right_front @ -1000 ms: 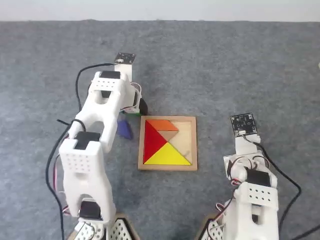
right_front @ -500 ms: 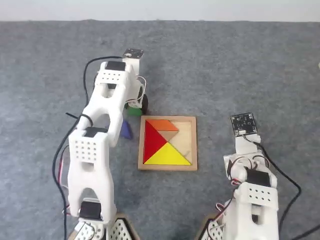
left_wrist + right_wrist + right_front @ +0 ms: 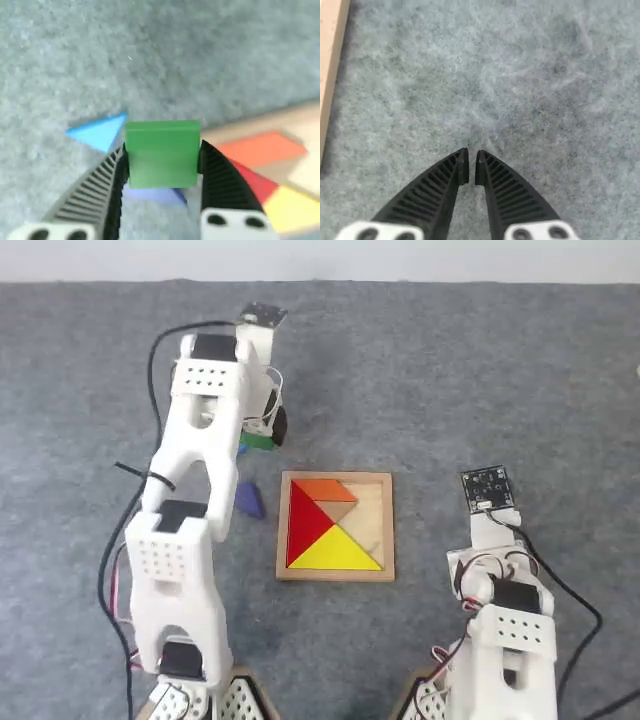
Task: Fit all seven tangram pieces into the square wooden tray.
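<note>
The square wooden tray (image 3: pixel 386 525) lies mid-table with an orange piece (image 3: pixel 325 489), a red triangle (image 3: pixel 306 521) and a yellow triangle (image 3: pixel 338 551) inside. My left gripper (image 3: pixel 161 160) is shut on a green square piece (image 3: pixel 162 154), held above the carpet beyond the tray's far left corner; the same green square piece (image 3: pixel 258 441) peeks out under the left arm in the high view. A light blue triangle (image 3: pixel 99 132) and a purple piece (image 3: pixel 249 499) lie on the carpet left of the tray. My right gripper (image 3: pixel 469 167) is shut on nothing, over bare carpet right of the tray (image 3: pixel 331 65).
Grey carpet (image 3: pixel 480 370) covers the whole table, with open room at the far side and to the right. The left arm (image 3: pixel 200 470) stretches along the tray's left side. The right arm (image 3: pixel 500 590) stands near the front right.
The left arm has lifted and drawn the green square away from the tray's corner toward the far side. The right arm has not moved.
</note>
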You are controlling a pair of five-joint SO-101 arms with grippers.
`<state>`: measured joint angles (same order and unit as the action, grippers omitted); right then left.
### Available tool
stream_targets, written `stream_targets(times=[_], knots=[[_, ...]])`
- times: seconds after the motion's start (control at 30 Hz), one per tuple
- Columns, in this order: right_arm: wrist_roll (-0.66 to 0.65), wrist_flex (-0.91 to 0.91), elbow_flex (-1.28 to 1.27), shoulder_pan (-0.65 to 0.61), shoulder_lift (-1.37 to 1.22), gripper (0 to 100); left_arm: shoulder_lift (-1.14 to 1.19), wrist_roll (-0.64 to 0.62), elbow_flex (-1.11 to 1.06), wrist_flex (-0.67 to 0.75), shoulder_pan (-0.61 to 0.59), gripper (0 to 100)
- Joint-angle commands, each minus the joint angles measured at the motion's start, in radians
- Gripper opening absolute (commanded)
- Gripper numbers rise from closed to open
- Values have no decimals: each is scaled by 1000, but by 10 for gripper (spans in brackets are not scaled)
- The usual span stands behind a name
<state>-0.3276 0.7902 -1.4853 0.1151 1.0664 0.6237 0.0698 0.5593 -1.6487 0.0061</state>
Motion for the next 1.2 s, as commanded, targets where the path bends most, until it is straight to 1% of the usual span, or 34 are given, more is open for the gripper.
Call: stream_targets(times=[0.0, 0.07, 0.17, 0.23, 0.33, 0.4, 0.47, 0.57, 0.7, 0.8, 0.97, 1.1, 1.17], knots=[[9, -22, 8, 7, 24, 48, -166, 54, 7, -107, 69, 85], [9, -22, 8, 7, 24, 48, -233, 80, -70, -104, 117, 85], [9, -22, 8, 7, 24, 48, -367, 100, -277, -54, 236, 85], [9, -22, 8, 7, 24, 48, -479, 114, -470, 46, 331, 85], [9, -22, 8, 7, 24, 48, -629, 133, -783, 253, 448, 85], [9, -22, 9, 8, 24, 48, -678, 147, -943, 390, 493, 86], [9, -22, 12, 15, 24, 48, -683, 153, -1026, 476, 497, 87], [14, -21, 20, 61, 25, 48, -683, 180, -1078, 542, 493, 87], [20, -13, 44, 140, 25, 48, -683, 181, -1084, 569, 491, 87], [60, -15, 49, 150, 25, 48, -683, 180, -1084, 598, 494, 87], [63, -18, 49, 151, 25, 48, -683, 153, -1087, 634, 494, 91], [63, -21, 49, 151, 25, 48, -683, 150, -1090, 654, 494, 174], [63, -21, 49, 151, 25, 48, -683, 144, -1090, 660, 494, 177]])
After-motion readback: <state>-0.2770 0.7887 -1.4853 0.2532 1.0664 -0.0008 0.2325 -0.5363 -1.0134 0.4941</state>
